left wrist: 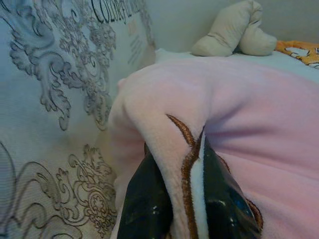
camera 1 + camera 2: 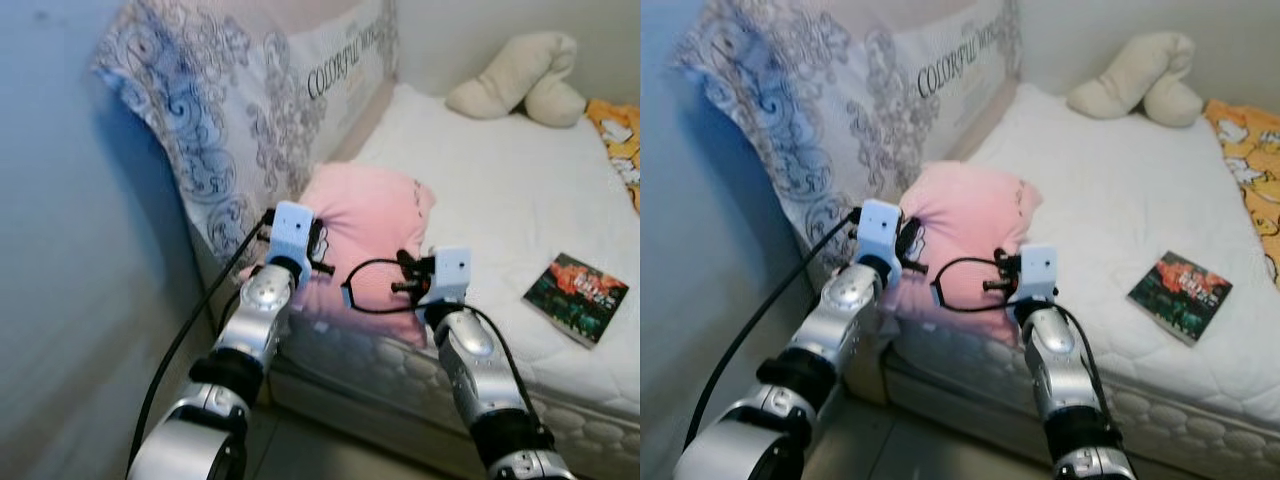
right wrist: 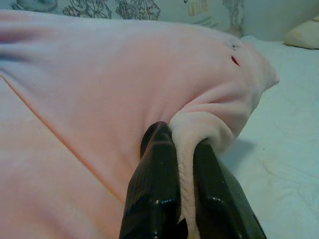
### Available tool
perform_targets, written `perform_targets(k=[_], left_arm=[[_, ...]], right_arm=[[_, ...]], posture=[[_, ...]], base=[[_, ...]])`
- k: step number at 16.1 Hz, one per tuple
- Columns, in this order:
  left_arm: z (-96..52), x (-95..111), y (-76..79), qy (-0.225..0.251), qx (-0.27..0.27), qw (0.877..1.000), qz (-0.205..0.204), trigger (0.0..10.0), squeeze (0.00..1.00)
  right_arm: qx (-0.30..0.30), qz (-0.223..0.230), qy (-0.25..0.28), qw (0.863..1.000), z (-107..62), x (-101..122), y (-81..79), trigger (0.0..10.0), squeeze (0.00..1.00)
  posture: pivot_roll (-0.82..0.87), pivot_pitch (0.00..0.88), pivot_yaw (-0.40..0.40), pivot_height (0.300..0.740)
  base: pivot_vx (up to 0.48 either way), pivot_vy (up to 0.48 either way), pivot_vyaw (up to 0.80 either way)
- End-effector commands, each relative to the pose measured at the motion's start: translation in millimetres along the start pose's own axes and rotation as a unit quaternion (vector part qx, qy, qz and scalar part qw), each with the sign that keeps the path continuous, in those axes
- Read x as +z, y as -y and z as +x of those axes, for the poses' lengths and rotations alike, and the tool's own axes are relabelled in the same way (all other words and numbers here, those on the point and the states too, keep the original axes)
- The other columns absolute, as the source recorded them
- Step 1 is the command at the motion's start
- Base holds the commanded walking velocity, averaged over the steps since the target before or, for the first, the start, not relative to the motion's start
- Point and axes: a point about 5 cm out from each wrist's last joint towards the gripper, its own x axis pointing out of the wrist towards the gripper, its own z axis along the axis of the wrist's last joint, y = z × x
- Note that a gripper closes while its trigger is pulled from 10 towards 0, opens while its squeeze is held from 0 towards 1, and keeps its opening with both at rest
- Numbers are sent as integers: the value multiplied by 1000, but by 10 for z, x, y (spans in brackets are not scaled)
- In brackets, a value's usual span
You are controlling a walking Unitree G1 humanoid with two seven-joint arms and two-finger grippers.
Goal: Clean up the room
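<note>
Both arms were built of rounded silver shells joined by black rings. Each wrist carried a pale blue, boxy camera housing with a small dark dot on its face and short black studs sticking out at the side. A thick black cable ran from the left housing toward 7 o'clock along the arm; a thinner black cable looped out at 9 o'clock from the right housing. The left claw had two glossy black fingers with smooth, rounded backs. The right claw had matching black fingers, finely ribbed and shiny near the base.
</note>
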Motion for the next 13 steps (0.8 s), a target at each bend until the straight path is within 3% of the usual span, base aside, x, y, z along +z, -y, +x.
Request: perform_targets(k=[1,13], left_arm=[[37,245,-112,48,29,998,7,10000,0],[81,369,-75,63,36,997,9,10000,0]], right_arm=[[-19,4,3,1000,-36,-2,98,10000,0],[-21,3,-5,1000,-52,-12,155,10000,0]], posture=[[134,0,14,740],[144,0,-11,740]], base=[[480,0,0],[480,0,0]])
